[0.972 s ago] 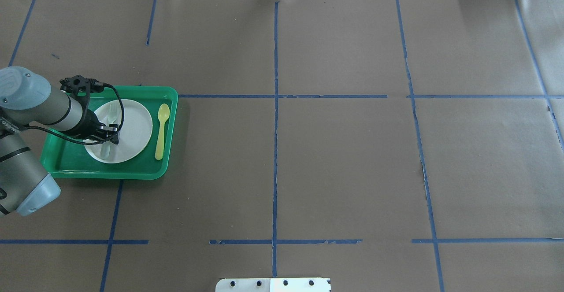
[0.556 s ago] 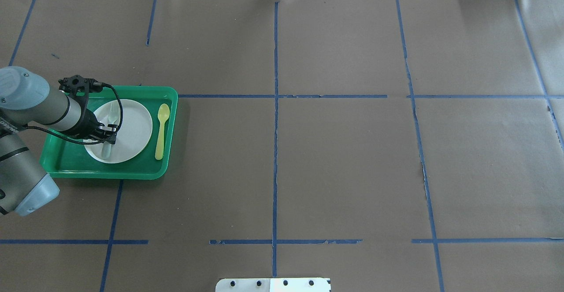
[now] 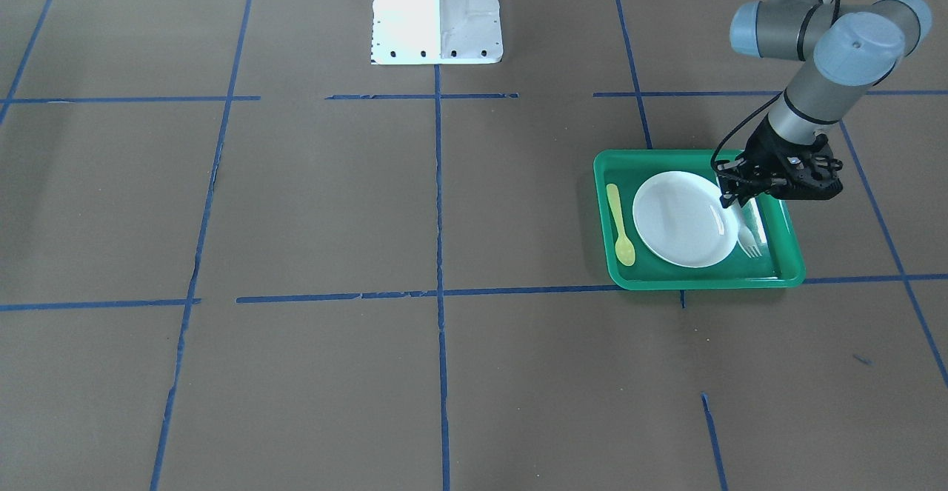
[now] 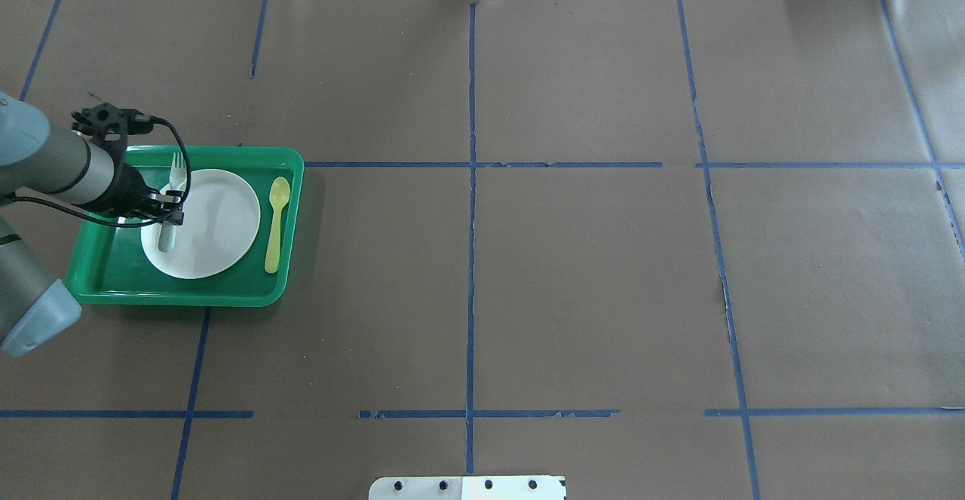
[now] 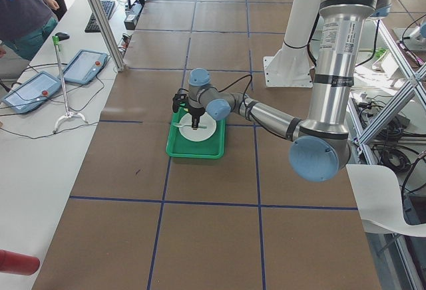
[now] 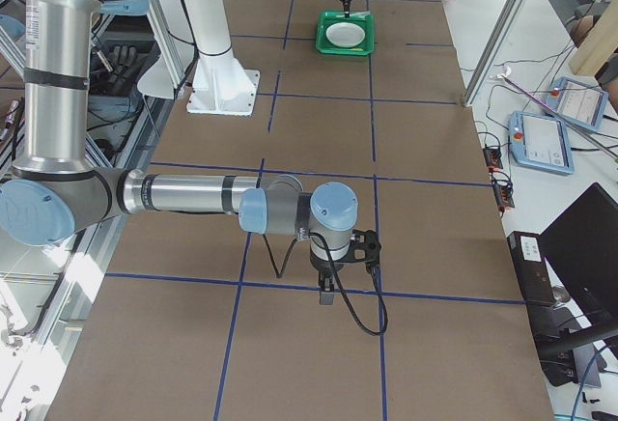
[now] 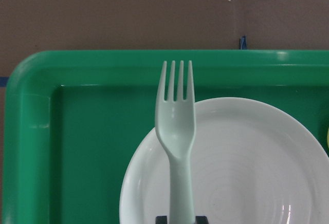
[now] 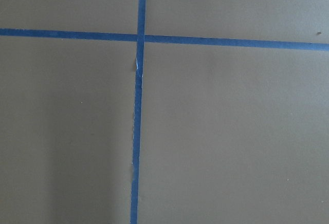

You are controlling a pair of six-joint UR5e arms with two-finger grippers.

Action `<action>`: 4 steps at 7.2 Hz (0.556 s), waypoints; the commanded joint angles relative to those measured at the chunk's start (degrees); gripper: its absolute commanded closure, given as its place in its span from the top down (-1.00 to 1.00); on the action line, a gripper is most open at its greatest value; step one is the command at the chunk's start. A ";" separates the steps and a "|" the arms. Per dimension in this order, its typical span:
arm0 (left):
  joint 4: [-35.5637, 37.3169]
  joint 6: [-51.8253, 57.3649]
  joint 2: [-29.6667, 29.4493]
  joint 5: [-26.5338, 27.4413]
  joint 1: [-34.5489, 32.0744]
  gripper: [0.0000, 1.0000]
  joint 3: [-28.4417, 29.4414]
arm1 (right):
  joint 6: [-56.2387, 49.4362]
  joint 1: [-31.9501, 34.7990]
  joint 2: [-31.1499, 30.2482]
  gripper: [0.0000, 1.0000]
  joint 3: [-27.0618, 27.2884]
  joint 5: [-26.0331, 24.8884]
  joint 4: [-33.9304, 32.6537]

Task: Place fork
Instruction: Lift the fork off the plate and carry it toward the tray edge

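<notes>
The pale whitish fork [image 4: 176, 172] is held by its handle in my left gripper [image 4: 170, 210], which is shut on it. The fork is in the air above the left edge of the white plate [image 4: 215, 221] inside the green tray [image 4: 121, 277]. Its tines reach past the plate rim over the tray floor. In the left wrist view the fork [image 7: 177, 131] points at the tray's far wall [image 7: 154, 62]. In the front view the fork [image 3: 750, 235] shows beside the plate [image 3: 681, 217]. My right gripper [image 6: 328, 295] hangs over bare table far away; I cannot tell its state.
A yellow plastic spoon [image 4: 276, 221] lies in the tray to the right of the plate. Brown paper with blue tape lines [image 4: 471, 259] covers the table. The robot's white base [image 3: 437, 9] stands at the near table edge.
My left gripper has moved up with the fork. The fork went from over the plate's left part to its left edge, tines now over the tray floor.
</notes>
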 commanded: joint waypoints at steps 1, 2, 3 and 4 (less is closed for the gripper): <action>1.36 3.18 1.80 0.21 -0.70 -1.00 -0.74 | 0.08 0.00 0.00 1.00 0.00 0.00 0.00; -1.43 4.42 3.73 0.30 -0.70 -1.00 0.66 | 0.09 0.00 0.00 1.00 0.00 0.00 0.00; -7.20 4.35 6.36 0.30 -0.70 -1.00 2.85 | 0.09 0.00 0.00 1.00 0.00 0.00 0.00; -12.31 3.65 6.91 0.30 -0.62 -1.00 6.18 | 0.09 0.00 0.00 1.00 0.00 0.00 0.00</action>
